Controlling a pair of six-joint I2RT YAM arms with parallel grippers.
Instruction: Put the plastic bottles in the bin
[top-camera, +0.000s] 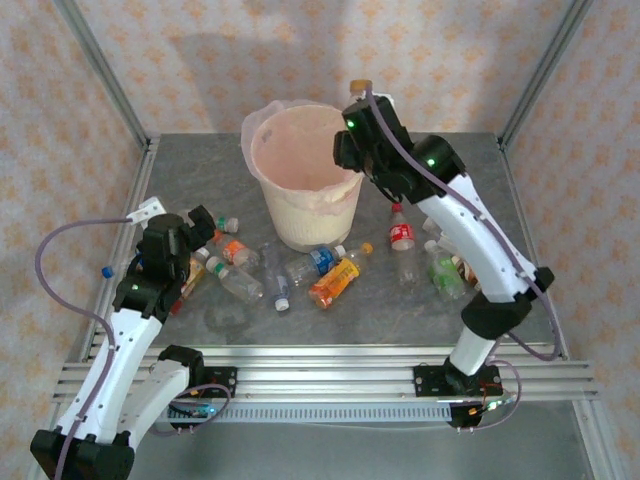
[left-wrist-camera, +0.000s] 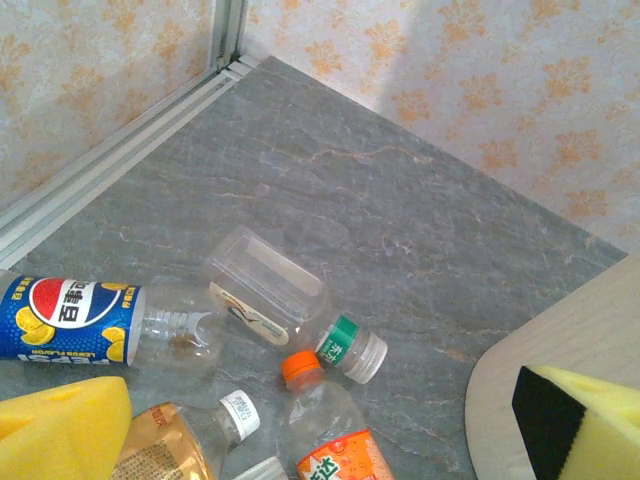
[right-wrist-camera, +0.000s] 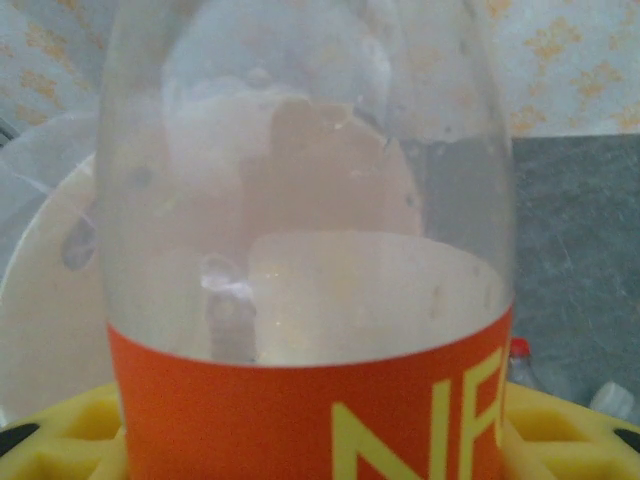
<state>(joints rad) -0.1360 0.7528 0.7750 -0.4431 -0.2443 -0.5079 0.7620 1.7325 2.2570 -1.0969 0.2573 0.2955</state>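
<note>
Bottle (right-wrist-camera: 310, 250) snug between right fingers (right-wrist-camera: 60, 430)

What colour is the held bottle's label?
Orange label with yellow lettering on the clear plastic bottle; right wrist view best.

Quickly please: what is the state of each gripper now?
Left gripper: open, holding nothing.
Right gripper: closed on a bottle with an orange label.
</note>
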